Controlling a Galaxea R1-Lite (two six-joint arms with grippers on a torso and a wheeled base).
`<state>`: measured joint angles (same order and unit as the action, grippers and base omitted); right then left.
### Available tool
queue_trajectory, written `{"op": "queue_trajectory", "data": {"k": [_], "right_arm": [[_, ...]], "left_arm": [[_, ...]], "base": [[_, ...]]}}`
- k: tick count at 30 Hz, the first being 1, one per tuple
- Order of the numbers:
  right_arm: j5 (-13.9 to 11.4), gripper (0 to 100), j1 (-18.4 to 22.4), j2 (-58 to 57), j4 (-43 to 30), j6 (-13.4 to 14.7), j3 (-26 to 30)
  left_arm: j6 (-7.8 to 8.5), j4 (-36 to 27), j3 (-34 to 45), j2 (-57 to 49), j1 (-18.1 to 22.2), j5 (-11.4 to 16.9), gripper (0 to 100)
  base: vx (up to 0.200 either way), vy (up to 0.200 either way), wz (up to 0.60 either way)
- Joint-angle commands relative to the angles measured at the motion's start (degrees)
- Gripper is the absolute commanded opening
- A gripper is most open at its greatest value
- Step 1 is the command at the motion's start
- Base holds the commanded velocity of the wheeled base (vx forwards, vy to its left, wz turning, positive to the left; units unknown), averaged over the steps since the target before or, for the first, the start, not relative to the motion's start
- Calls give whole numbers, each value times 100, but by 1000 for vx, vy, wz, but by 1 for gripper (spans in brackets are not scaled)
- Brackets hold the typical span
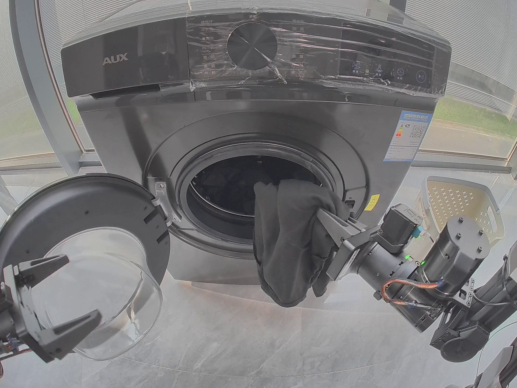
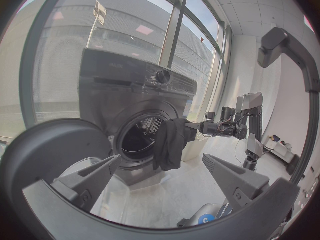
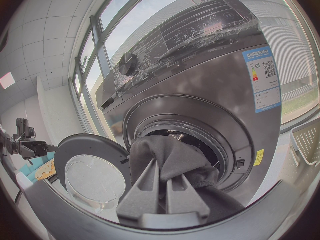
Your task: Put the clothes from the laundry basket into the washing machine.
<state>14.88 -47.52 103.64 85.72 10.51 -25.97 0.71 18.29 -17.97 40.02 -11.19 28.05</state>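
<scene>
A grey front-loading washing machine stands with its round door swung open to the left. My right gripper is shut on a dark grey garment right in front of the drum opening. The cloth hangs down over the opening's lower right rim. The right wrist view has the garment bunched between the closed fingers. My left gripper stands open and empty at the lower left, in front of the door's glass bowl. The left wrist view shows the hanging garment farther off.
A pale perforated laundry basket sits on the floor to the right of the machine, behind my right arm. Large windows run behind the machine. Light tiled floor lies open in front of it.
</scene>
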Motion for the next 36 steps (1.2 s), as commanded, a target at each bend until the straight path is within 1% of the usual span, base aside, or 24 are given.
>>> {"op": "queue_trajectory", "data": {"k": [1, 3, 4, 5, 7, 8, 9, 11, 12, 13, 14, 15, 16, 17, 18, 19, 22, 28, 30, 31, 33, 36], "right_arm": [[58, 0, 32, 499, 58, 21, -541], [67, 0, 32, 534, 32, 21, -717], [67, 0, 32, 534, 6, 4, -770], [58, 0, 23, 525, -12, 4, -814], [58, 0, 23, 525, -12, 4, -822], [6, 0, -21, 534, -21, 4, -893], [-12, 0, -29, 534, -3, -5, -901], [-29, 0, -29, 534, 23, -5, -910], [-100, 0, -29, 525, 32, 4, -954], [-100, 0, -29, 525, 32, 4, -954], [-170, 0, -38, 525, 41, 21, -998], [-170, 0, -38, 525, 41, 21, -998], [-179, 0, -29, 525, 41, 21, -998], [-179, 0, -38, 525, 50, 21, -998], [-179, 0, -38, 525, 50, 21, -998], [-170, 0, -38, 525, 50, 21, -989], [-170, 0, -47, 525, 50, 21, -945], [-135, 0, -91, 525, 50, 21, -928], [-126, 0, -108, 525, 50, 21, -928], [-126, 0, -108, 525, 50, 21, -928], [-117, 0, -135, 525, 50, 21, -928], [-109, 0, -179, 525, 50, 21, -928]], "left_arm": [[-229, 1230, -66, 2168, -1386, -748, 100], [-343, 1757, -22, 2528, -1764, -1047, 100], [-361, 1916, -31, 2686, -1904, -1135, 100], [-361, 2047, -40, 2871, -1975, -1162, 100], [-361, 2065, -49, 2897, -1975, -1162, 100], [-361, 2232, -75, 3328, -2045, -1144, 100], [-343, 2241, -75, 3433, -2054, -1135, 100], [-343, 2241, -66, 3548, -2080, -1082, 100], [-334, 2241, -31, 3679, -2150, -977, 100], [-334, 2241, -31, 3679, -2150, -977, 100], [-343, 2206, 30, 3838, -2247, -748, 100], [-343, 2214, 48, 3873, -2256, -687, 100], [-343, 2214, 92, 4049, -2247, -511, 100], [-326, 2232, 101, 4216, -2247, -414, 100], [-326, 2232, 101, 4216, -2247, -414, 100], [-334, 2241, 101, 4444, -2256, -353, 100], [-343, 2311, 22, 4831, -2265, -327, 100], [-378, 2944, -49, 5648, -2203, -327, 100], [-440, 3287, -84, 5956, -2203, -344, 100], [-449, 3357, -102, 6009, -2203, -353, 100], [-580, 3779, -137, 6316, -2203, -362, 100], [-809, 4104, -189, 6571, -2256, -362, 100]], "base": [[0, 0, 0], [0, 0, 0], [0, 0, 0], [0, 0, 0], [0, 0, 0], [0, 0, 0], [0, 0, 0], [0, 0, 0], [0, 0, 0], [0, 0, 0], [0, 0, 0], [0, 0, 0], [0, 0, 0], [0, 0, 0], [0, 0, 0], [0, 0, 0], [0, 0, 0], [0, 0, 0], [0, 0, 0], [0, 0, 0], [0, 0, 0], [0, 0, 0]]}}
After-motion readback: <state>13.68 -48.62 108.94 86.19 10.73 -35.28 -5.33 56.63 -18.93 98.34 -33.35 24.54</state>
